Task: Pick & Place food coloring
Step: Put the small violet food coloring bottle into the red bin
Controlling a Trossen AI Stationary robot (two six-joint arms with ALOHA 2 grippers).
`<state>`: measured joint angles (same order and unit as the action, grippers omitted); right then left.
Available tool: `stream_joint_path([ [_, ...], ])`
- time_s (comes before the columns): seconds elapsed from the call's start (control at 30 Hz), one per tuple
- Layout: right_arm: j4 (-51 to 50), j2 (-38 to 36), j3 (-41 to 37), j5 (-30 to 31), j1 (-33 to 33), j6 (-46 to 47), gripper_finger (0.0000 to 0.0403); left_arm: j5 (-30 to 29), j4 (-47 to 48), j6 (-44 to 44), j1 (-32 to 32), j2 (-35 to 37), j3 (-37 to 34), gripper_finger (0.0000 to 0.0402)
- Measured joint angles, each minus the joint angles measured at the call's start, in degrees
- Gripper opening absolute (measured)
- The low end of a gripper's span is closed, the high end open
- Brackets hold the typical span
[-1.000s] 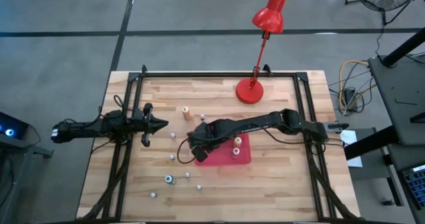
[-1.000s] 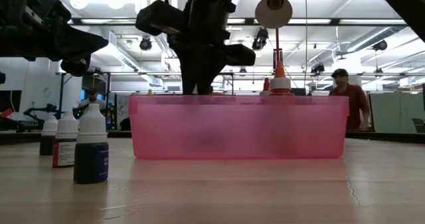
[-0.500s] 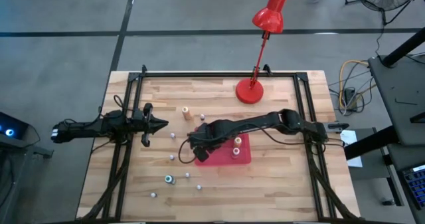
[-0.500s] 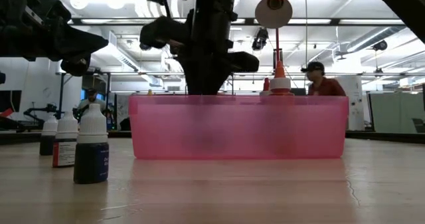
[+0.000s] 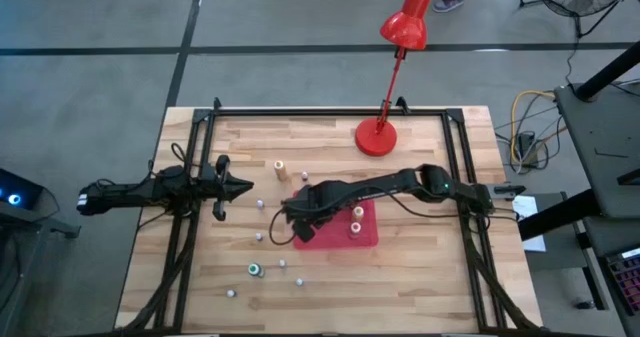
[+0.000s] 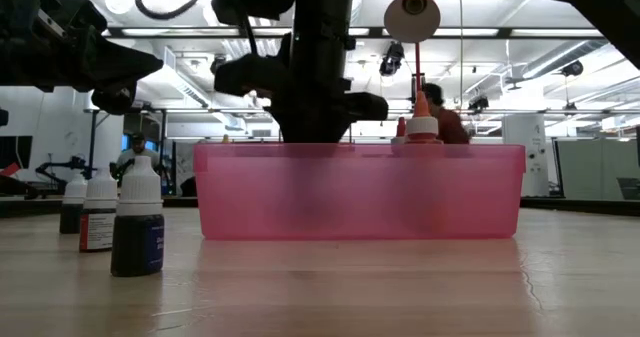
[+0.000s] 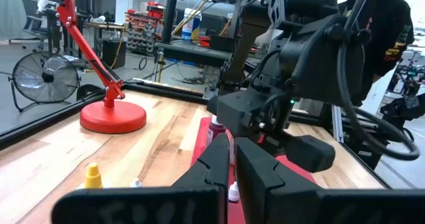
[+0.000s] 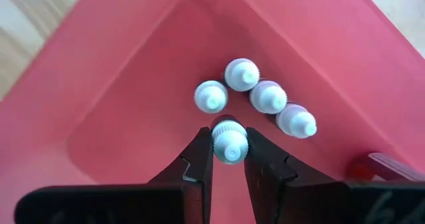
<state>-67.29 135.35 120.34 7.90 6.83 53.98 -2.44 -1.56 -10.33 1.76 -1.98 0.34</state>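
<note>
Right wrist view: a small white-capped bottle [image 8: 230, 139] is held between the fingers of the right pincer [image 8: 229, 159], clamped by its cap, cap toward the camera and long axis upright, just above the floor of the red tray [image 8: 133, 84]. Four bottles [image 8: 255, 94] already stand in a tight cluster just beside it, caps up. A release made this near the cluster could knock a neighbour over, and a tilted bottle would likely topple on landing; opening fingers might also brush the nearest caps. More bottles [image 5: 258, 236] are left scattered on the counter [image 5: 420, 277] around the tray, so the task is judged part done. The left pincer [image 5: 238, 187] is held shut and empty over the counter's left side, waiting.
</note>
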Motion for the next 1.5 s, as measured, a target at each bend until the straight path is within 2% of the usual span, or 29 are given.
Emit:
stream_joint_path([
  [1.07, 3.67, -0.17, -3.97, -2.19, -0.52, -0.02, 0.0055, 0.0, -0.02, 0.0, 0.02, 0.0, 0.0, 0.0],
  [1.5, 3.79, -0.17, -4.2, -2.38, -0.92, 1.18, 0.0135, 0.0, -0.02, 0.0, 0.02, 0.0, 0.0, 0.0],
])
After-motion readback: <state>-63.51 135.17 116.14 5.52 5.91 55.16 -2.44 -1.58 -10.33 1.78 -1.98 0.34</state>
